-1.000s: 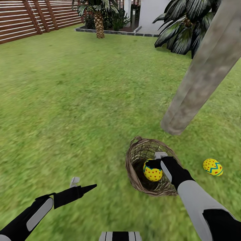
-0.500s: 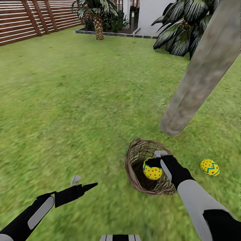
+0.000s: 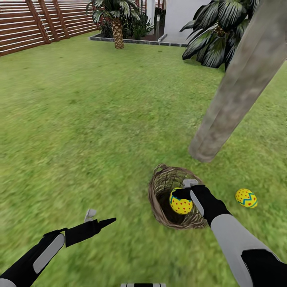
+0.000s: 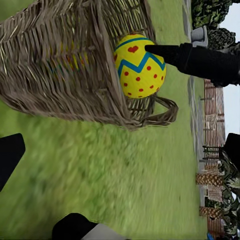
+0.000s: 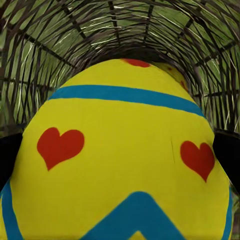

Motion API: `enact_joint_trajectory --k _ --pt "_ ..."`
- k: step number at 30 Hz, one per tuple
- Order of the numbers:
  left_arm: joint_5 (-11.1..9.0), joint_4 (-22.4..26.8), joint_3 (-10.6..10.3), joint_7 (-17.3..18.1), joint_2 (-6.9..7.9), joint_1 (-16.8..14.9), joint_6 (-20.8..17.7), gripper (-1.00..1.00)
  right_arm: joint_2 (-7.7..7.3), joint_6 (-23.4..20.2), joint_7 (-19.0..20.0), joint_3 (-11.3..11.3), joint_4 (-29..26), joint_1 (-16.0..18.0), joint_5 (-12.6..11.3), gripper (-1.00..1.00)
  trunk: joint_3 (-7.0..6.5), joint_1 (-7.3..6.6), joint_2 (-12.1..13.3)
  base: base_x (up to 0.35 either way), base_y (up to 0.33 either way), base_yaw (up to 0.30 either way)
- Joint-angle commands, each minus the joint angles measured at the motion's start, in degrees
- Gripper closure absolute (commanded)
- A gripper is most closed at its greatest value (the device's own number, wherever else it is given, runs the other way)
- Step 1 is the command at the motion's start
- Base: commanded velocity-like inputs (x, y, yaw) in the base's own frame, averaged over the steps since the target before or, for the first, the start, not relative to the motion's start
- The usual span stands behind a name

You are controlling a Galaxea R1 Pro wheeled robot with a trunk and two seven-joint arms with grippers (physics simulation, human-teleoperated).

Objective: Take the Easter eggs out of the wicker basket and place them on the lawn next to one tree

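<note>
Jaws of the right gripper (image 3: 184, 194) are clamped on a spotted egg (image 3: 181, 205), held just over the mouth of the basket (image 3: 159, 201), so to my eye it is being put in. Another egg (image 3: 246, 198) lies on the lawn (image 3: 99, 119) close to the trunk (image 3: 235, 91); this one likely belongs in the basket. Whether a third sits deeper in the basket, I cannot tell. Over on the grass the left gripper (image 3: 97, 218) hangs idle, jaws parted, well apart from the basket.
</note>
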State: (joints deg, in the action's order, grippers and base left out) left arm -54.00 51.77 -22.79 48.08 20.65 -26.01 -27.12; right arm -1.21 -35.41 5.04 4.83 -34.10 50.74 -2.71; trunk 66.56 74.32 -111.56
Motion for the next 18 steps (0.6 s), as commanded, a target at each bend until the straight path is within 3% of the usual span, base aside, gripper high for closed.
enact_joint_trajectory --k 1,7,18 --pt "0.0 0.0 0.0 0.0 0.0 0.0 0.0 -1.0 0.02 0.0 0.1 0.0 0.0 0.0 0.0 1.0 -0.18 -0.23 0.4 -0.284 0.0 0.0" --pt "0.0 0.0 0.0 0.0 0.0 0.0 0.0 -1.0 0.07 0.0 0.1 0.1 0.0 0.0 0.0 1.0 -1.26 -1.54 2.8 -0.163 0.0 0.0" --pt "-0.1 0.0 0.0 0.0 0.0 0.0 0.0 -1.0 0.07 0.1 0.1 0.8 -0.1 0.0 0.0 1.0 -4.01 -3.96 7.2 -0.004 0.0 0.0"
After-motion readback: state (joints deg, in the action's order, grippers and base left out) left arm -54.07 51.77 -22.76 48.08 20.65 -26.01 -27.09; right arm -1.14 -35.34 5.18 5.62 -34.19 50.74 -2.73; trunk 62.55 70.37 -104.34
